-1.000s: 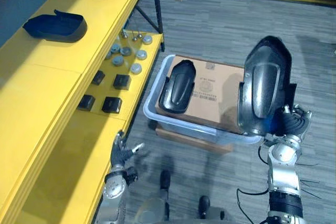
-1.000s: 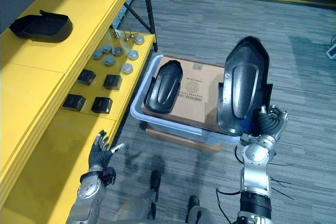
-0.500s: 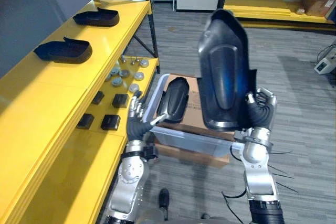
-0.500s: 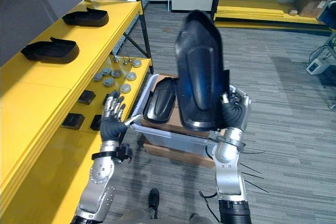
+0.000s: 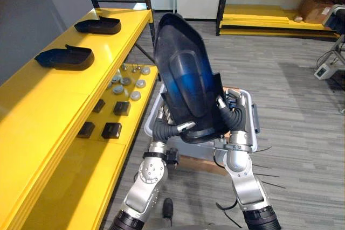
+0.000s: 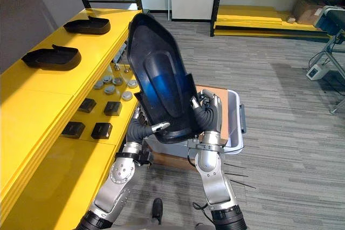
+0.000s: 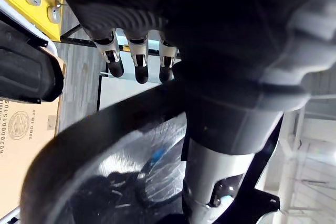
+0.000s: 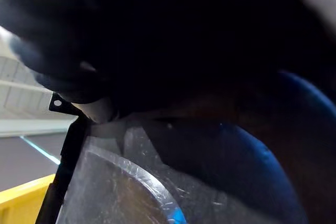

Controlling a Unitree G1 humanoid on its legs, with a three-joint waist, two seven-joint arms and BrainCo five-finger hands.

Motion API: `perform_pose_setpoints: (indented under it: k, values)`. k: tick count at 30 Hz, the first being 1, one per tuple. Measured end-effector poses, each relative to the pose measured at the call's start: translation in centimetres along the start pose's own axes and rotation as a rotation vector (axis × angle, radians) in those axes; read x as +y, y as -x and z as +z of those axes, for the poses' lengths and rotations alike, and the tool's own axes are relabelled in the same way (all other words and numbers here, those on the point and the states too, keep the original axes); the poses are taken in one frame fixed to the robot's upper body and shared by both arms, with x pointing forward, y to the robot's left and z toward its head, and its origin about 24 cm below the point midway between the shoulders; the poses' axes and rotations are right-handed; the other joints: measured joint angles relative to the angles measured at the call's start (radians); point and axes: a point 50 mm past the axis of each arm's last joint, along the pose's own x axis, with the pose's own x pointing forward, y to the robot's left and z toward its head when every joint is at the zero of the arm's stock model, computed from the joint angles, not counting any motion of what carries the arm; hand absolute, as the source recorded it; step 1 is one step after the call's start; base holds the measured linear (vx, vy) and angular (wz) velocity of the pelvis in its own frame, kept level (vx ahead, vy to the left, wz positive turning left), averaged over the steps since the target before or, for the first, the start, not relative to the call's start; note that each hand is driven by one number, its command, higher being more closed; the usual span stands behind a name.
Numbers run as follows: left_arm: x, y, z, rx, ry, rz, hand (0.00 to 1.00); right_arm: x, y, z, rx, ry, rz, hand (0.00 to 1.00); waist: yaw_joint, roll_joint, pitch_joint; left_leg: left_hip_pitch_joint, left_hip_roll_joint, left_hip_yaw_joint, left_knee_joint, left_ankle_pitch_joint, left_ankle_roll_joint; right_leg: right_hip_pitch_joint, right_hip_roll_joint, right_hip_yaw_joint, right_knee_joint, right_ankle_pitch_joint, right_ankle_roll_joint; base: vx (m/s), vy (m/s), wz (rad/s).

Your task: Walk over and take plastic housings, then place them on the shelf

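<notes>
1. Left hand (image 5: 171,126) is open round the lower edge of the big black plastic housing (image 5: 186,82), thumb in front, fingers behind.
2. Right hand (image 5: 233,116) curls round the lower right edge, and has it up in the air, top leaning left.
3. Just behind sits a clear bin (image 6: 235,122) holding a cardboard box (image 6: 211,91), with a second housing (image 7: 26,69) lying on it.
4. On the left is the yellow shelf (image 5: 48,111), with black blocks (image 5: 111,130) and grey discs (image 5: 126,82) on the lower level.
5. Up top are a near housing (image 5: 66,57) and a far housing (image 5: 98,25), well apart.
</notes>
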Motion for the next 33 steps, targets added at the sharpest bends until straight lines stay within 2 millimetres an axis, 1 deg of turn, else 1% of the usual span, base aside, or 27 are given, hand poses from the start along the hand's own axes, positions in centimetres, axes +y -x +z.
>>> perform_pose_setpoints:
  k: [1, 8, 13, 17, 20, 22, 24, 25, 26, 27, 28, 29, 30, 31, 33]
  values:
    - [0.0, 0.0, -0.2, 0.011, -0.002, -0.005, 1.00, 0.0, 0.2, -0.3, 0.012, 0.003, 0.005, 0.00, 0.001, -0.004, -0.005, 0.000, 0.001, 0.000, 0.000, 0.000, 0.000, 0.000, 0.001, 0.000, -0.001, 0.001, -0.001, 0.00, 0.000, 0.00]
    - [0.6, 0.1, -0.7, 0.038, -0.022, -0.004, 1.00, 0.4, 1.2, -1.0, 0.032, 0.016, 0.087, 0.00, 0.000, -0.006, -0.030, -0.001, 0.000, 0.000, 0.000, 0.000, 0.000, 0.009, 0.001, 0.001, -0.023, 0.013, -0.001, 0.00, 0.000, 0.00]
    - [1.4, -0.1, -0.8, 0.046, -0.032, 0.044, 1.00, 1.1, 1.6, -0.8, 0.016, -0.017, 0.160, 0.00, 0.001, -0.009, -0.037, 0.001, 0.001, -0.002, 0.000, 0.000, 0.000, 0.014, 0.002, 0.001, -0.026, 0.014, -0.002, 0.00, 0.000, 0.00]
    - [2.0, -0.2, -1.0, 0.053, -0.093, 0.061, 1.00, 1.0, 1.6, -0.9, 0.023, -0.067, 0.225, 0.00, 0.005, -0.016, -0.041, 0.001, -0.001, -0.002, 0.000, 0.000, 0.000, 0.015, 0.001, 0.001, -0.026, 0.014, -0.001, 0.00, 0.000, 0.00]
    - [1.9, -0.2, -1.2, 0.055, -0.124, 0.053, 1.00, 0.6, 1.3, -1.2, 0.039, -0.099, 0.241, 0.00, 0.005, -0.020, -0.044, 0.001, -0.001, -0.003, 0.000, 0.000, 0.000, 0.015, 0.001, 0.001, -0.025, 0.014, -0.001, 0.00, 0.000, 0.00]
    - [2.0, -0.2, -1.3, 0.057, -0.142, 0.058, 1.00, 0.4, 1.0, -1.0, 0.029, -0.121, 0.252, 0.00, 0.005, -0.020, -0.044, 0.001, 0.000, -0.003, 0.000, 0.000, 0.000, 0.015, 0.002, 0.001, -0.025, 0.014, -0.001, 0.00, 0.000, 0.00]
    - [2.0, -0.2, -1.3, 0.055, -0.157, 0.058, 1.00, 0.1, 0.5, -0.4, -0.001, -0.146, 0.243, 0.00, 0.005, -0.020, -0.044, 0.002, 0.001, -0.003, 0.000, 0.000, 0.000, 0.016, 0.003, 0.001, -0.025, 0.014, -0.001, 0.00, 0.000, 0.00]
    - [2.1, -0.2, -1.3, 0.053, -0.180, 0.060, 1.00, -0.4, -0.1, 0.5, -0.044, -0.174, 0.223, 0.00, 0.005, -0.020, -0.044, 0.002, 0.001, -0.003, 0.000, 0.000, 0.000, 0.016, 0.003, 0.001, -0.025, 0.014, -0.001, 0.00, 0.000, 0.00]
    - [2.2, -0.2, -1.4, 0.053, -0.209, 0.061, 1.00, -1.4, -0.8, 1.6, -0.110, -0.193, 0.183, 0.00, 0.005, -0.020, -0.044, 0.002, 0.001, -0.003, 0.000, 0.000, 0.000, 0.016, 0.003, 0.002, -0.025, 0.014, -0.001, 0.00, 0.000, 0.00]
    - [2.3, -0.1, -1.5, 0.057, -0.221, 0.063, 1.00, -1.9, -1.1, 2.3, -0.146, -0.205, 0.162, 0.00, 0.005, -0.020, -0.044, 0.003, 0.001, -0.004, 0.000, 0.000, 0.000, 0.017, 0.003, 0.002, -0.025, 0.014, -0.001, 0.00, 0.000, 0.00]
    - [2.5, 0.0, -1.8, 0.066, -0.245, 0.070, 1.00, -2.8, -1.7, 3.7, -0.223, -0.237, 0.122, 0.00, 0.004, -0.020, -0.044, 0.003, 0.001, -0.004, 0.000, 0.000, 0.000, 0.017, 0.003, 0.002, -0.025, 0.014, -0.001, 0.00, 0.000, 0.00]
    - [2.7, 0.2, -1.9, 0.075, -0.253, 0.080, 1.00, -3.5, -2.0, 4.7, -0.277, -0.260, 0.093, 0.00, 0.004, -0.020, -0.044, 0.003, 0.001, -0.004, 0.000, 0.000, 0.000, 0.017, 0.003, 0.002, -0.025, 0.014, -0.001, 0.00, 0.000, 0.00]
    - [3.1, 0.3, -2.1, 0.085, -0.268, 0.100, 1.00, -4.8, -2.2, 5.6, -0.337, -0.287, 0.037, 0.00, 0.004, -0.020, -0.044, 0.003, 0.000, -0.004, 0.000, 0.000, 0.000, 0.018, 0.003, 0.002, -0.025, 0.014, -0.001, 0.00, 0.000, 0.00]
    - [3.4, 0.4, -2.1, 0.087, -0.272, 0.110, 1.00, -5.3, -2.2, 5.8, -0.347, -0.295, 0.018, 0.00, 0.004, -0.020, -0.044, 0.003, 0.000, -0.004, 0.000, 0.000, 0.000, 0.018, 0.003, 0.002, -0.025, 0.014, -0.001, 0.00, 0.000, 0.00]
    - [3.9, 0.4, -2.1, 0.088, -0.286, 0.139, 1.00, -6.8, -2.5, 5.7, -0.358, -0.305, -0.057, 0.00, 0.004, -0.020, -0.044, 0.005, 0.000, -0.004, 0.000, 0.000, 0.000, 0.020, 0.003, 0.002, -0.025, 0.013, -0.001, 0.00, 0.000, 0.00]
